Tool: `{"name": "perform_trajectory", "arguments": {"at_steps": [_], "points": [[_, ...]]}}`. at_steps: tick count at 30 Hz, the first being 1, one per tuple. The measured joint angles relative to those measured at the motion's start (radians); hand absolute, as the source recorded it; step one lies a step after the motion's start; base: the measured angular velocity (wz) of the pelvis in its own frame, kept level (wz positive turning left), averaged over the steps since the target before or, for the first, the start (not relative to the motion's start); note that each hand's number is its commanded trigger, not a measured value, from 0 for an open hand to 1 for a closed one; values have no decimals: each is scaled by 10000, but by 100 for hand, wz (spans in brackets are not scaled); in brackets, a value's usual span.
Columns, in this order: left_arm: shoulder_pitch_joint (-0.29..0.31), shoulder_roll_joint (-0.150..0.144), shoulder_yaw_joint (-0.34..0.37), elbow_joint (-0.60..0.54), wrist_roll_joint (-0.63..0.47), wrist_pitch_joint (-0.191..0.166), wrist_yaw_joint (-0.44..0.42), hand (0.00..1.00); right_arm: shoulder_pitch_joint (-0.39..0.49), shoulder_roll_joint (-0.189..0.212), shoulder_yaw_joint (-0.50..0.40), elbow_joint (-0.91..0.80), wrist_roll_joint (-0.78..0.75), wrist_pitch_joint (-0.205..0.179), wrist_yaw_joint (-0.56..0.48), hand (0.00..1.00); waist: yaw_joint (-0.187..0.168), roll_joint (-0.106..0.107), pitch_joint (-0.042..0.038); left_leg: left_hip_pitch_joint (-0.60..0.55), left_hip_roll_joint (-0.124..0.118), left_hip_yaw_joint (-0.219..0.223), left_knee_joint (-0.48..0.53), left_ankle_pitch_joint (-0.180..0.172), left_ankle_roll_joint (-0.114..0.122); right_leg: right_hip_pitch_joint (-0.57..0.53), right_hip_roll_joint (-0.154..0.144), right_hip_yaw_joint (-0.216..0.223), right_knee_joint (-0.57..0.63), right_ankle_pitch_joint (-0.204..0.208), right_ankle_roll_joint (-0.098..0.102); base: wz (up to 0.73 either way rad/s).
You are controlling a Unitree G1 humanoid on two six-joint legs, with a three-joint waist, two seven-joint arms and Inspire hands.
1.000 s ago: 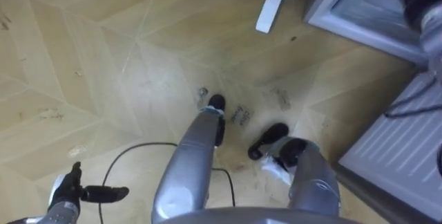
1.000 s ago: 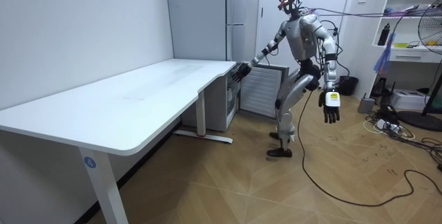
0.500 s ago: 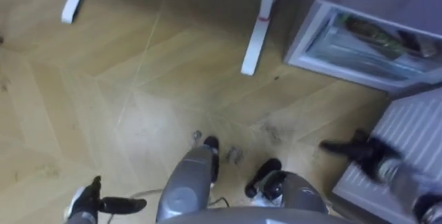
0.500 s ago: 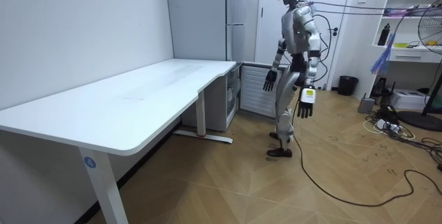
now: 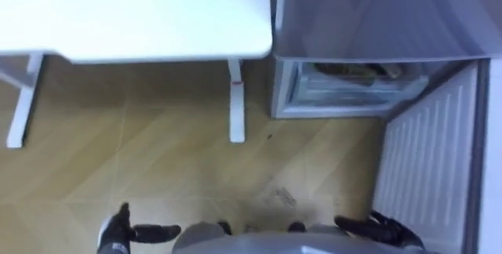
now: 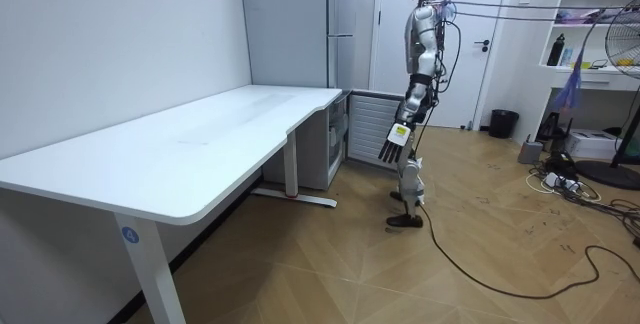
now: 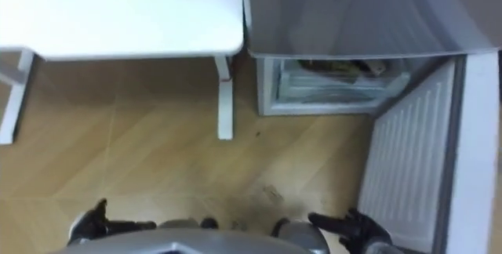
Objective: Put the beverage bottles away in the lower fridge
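No drink shows, and both hands are empty. The grey fridge stands ahead on the right with its lower compartment open; a clear drawer with dark items sits inside. Its door swings out to the right, ribbed white inner side facing me. My left hand hangs open low on the left above the floor. My right hand is open low on the right, just in front of the door's inner face. In the room view I stand upright beside the open door, left hand at my side.
A white table stands left of the fridge, one leg close to the fridge's corner. Wooden floor lies between me and both. In the room view, shelves and a fan stand at the right.
I have straightened up and turned towards the fridge and table, so the eye view has lifted from my feet. My right hand has dropped a little and is still near the door.
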Motion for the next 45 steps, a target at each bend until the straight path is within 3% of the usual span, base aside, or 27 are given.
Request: {"name": "perform_trajectory", "arguments": {"at_steps": [4, 7, 9, 16, 25, 32, 33, 38, 42, 44, 45], "points": [[40, -166, 266, 4, 739, 318, -6, 0, 431, 189, -536, -361, 29, 52, -243, 0, 3, 6, 2, 565, -41, 328, -192, -130, 90, 363, -5, 263, 26, -77, 133, -16], [51, -175, 468, 131, 1046, 423, 24, 0, 535, 354, -850, -439, -6, 146, -302, 0, -95, -30, 21, 873, -91, 338, -263, -232, 128, 569, -19, 335, 5, -126, 207, -7], [71, -194, 697, 320, 1296, 482, 99, 0, 568, 405, -917, -454, -21, 234, -305, 0, -178, -68, -24, 920, -111, 372, -263, -265, 152, 614, -27, 404, 28, -129, 233, -8], [205, -354, 1541, 575, 2384, 836, 184, 0, 539, 455, -995, -342, -150, 336, -340, 0, -189, -138, -22, 1085, -143, 549, -250, -351, 202, 701, -1, 768, 27, -95, 292, -6], [288, -585, 1536, 611, 3642, 1548, 138, 0, 304, 446, -928, -267, -1297, 360, -661, 0, -37, -229, -10, 1332, -121, 458, -294, -398, 182, 883, 76, 833, -212, -86, 306, 0], [192, -613, 1521, 507, 3746, 1575, 148, 0, -64, 455, -915, -357, -2316, 461, -1256, 0, 35, -281, -20, 1381, -41, 449, -288, -419, 141, 1025, 207, 860, -374, -21, 273, 0], [193, -613, 1510, 395, 3792, 1560, 158, 0, -36, 450, -910, -675, -2594, 514, -1468, 0, 53, -300, -57, 1374, -37, 448, -287, -419, 141, 1021, 211, 859, -375, -17, 268, 0], [-32, -585, 1512, 372, 3788, 1435, 397, 0, -110, 423, -1137, -3474, -4971, 553, -2641, 0, 13, -372, -29, 1295, -43, 456, -266, -420, 141, 861, 232, 1039, -344, -9, 255, -6], [-129, -511, 1469, 267, 3697, 1202, 552, 0, -174, 346, -1215, -6566, -6551, 111, -3609, 0, -90, -429, -22, 1241, -22, 507, -286, -419, 140, 848, 274, 1099, -352, 21, 242, 0], [-113, -486, 1465, 189, 3685, 1139, 589, 0, -205, 292, -1239, -7586, -7214, -61, -3970, 0, -196, -520, -57, 1215, -18, 498, -302, -419, 139, 840, 298, 1180, -358, 21, 241, 0], [-66, -484, 1520, 166, 3669, 1071, 592, 0, -155, 274, -1381, -8242, -7423, -125, -4182, 0, -207, -573, -30, 1215, -19, 503, -329, -418, 137, 813, 326, 1360, -351, 21, 240, -3]]}}
